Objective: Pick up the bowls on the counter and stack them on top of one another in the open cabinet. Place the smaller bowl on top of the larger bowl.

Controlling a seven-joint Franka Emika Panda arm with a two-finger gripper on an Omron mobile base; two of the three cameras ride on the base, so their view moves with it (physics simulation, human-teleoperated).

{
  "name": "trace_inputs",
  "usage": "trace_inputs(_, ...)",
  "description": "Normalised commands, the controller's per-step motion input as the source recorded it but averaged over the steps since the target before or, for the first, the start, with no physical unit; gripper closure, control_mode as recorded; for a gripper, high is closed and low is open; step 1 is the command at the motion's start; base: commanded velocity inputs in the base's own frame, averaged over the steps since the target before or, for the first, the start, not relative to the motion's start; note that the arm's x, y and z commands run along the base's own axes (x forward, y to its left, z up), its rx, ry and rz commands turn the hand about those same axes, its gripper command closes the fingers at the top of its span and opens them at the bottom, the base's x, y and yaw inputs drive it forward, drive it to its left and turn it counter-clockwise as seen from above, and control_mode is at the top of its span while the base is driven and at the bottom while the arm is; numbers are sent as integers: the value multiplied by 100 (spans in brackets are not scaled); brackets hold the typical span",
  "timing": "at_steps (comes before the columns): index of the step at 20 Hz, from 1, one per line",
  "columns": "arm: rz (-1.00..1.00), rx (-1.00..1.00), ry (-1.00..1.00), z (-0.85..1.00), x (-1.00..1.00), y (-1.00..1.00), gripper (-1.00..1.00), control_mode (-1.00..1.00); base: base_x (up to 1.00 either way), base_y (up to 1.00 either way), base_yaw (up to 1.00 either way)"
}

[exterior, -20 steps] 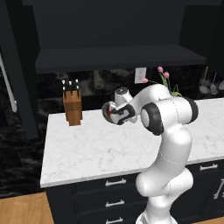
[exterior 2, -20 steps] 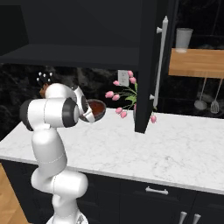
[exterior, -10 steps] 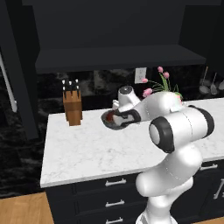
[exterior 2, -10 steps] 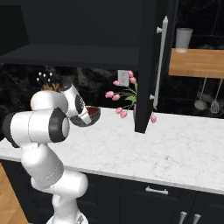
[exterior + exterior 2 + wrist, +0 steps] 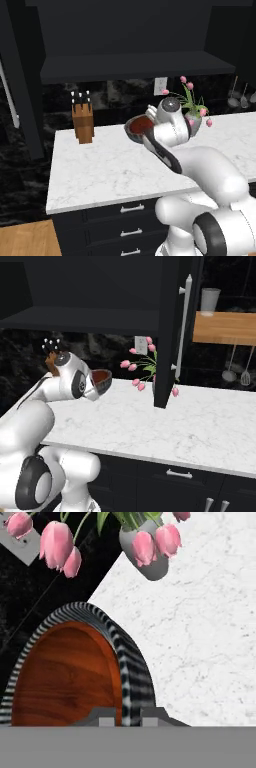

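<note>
The white arm point(image 5: 200, 175) leans forward from its base over the counter point(image 5: 100, 165), its hand raised above the slab and turned toward the back wall. The gripper point(image 5: 125, 716) is clamped on the rim of the smaller bowl point(image 5: 139, 127), one fingertip inside the reddish-brown hollow and one outside against the striped wall. The bowl hangs tilted in the air, clear of the marble.

Above and beyond the gripper runs the open cabinet point(image 5: 135, 65), its flat black shelf board well over the bowl with dark empty recess behind it. In the left base view a knife block point(image 5: 82, 122) stands well off to the gripper's left near the wall, with bare marble between. The right base view shows, to the gripper's right, a cabinet door point(image 5: 172, 331) hanging open, its lower edge down near the counter.

The hand view shows the bowl's black-and-white striped outside and wood-grained inside, which the base views render plain dark red. It also brings in the pink tulips point(image 5: 57, 547) in a grey vase point(image 5: 150, 559) just ahead of the bowl, beside a wall socket point(image 5: 160, 85).
</note>
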Motion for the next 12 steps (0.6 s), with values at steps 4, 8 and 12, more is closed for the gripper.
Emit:
trace_inputs(4, -8, 11, -22, 100, -100, -20, 100, -100, 0, 0, 0)
trace_inputs(8, -5, 13, -19, 100, -100, -19, 100, -100, 0, 0, 0)
trace_inputs(12, -4, 11, -21, 100, -99, -7, 100, -100, 0, 0, 0)
